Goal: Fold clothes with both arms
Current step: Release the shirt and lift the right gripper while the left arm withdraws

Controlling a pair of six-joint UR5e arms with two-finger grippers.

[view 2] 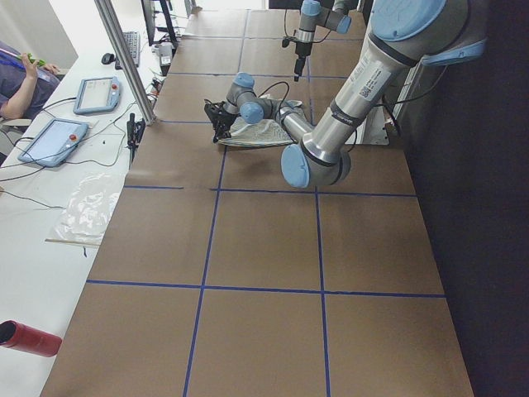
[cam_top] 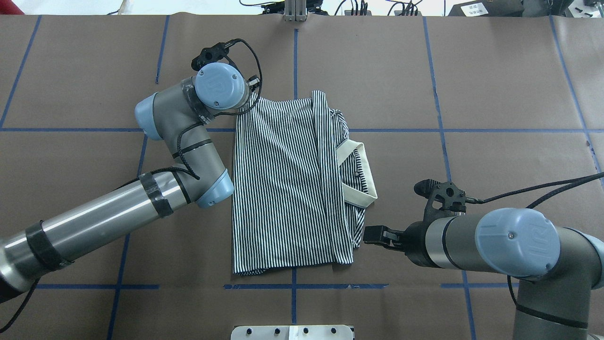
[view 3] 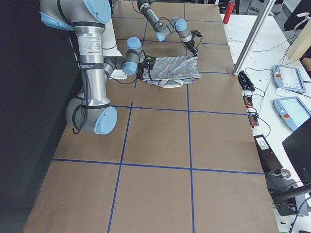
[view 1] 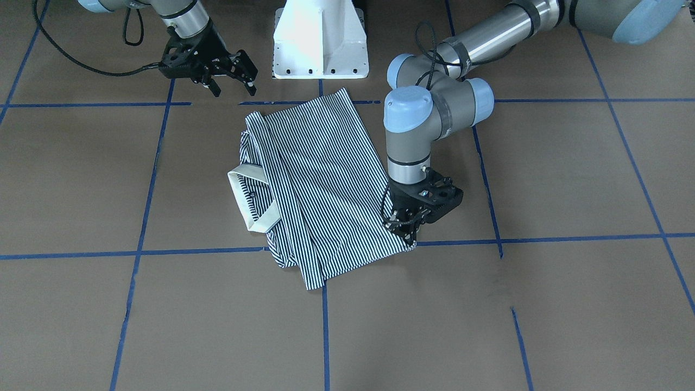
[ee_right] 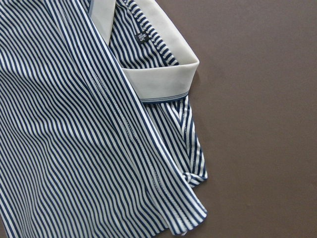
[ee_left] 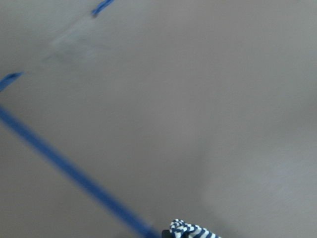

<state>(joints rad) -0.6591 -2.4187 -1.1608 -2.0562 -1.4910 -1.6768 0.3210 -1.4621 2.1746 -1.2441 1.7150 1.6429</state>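
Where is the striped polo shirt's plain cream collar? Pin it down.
In the overhead view, the cream collar lies at the right edge of the folded navy-and-white striped polo shirt, on the robot's right side, ahead of the right gripper.

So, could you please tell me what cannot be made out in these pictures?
Left gripper: fingertips hidden under its own wrist in the overhead view.
Polo shirt: only a scrap shows in the blurred left wrist view, cut off by the bottom edge.
Collar label: text too small, right wrist view.

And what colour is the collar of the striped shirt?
The collar of the shirt is plain cream; best seen in the right wrist-mounted view.
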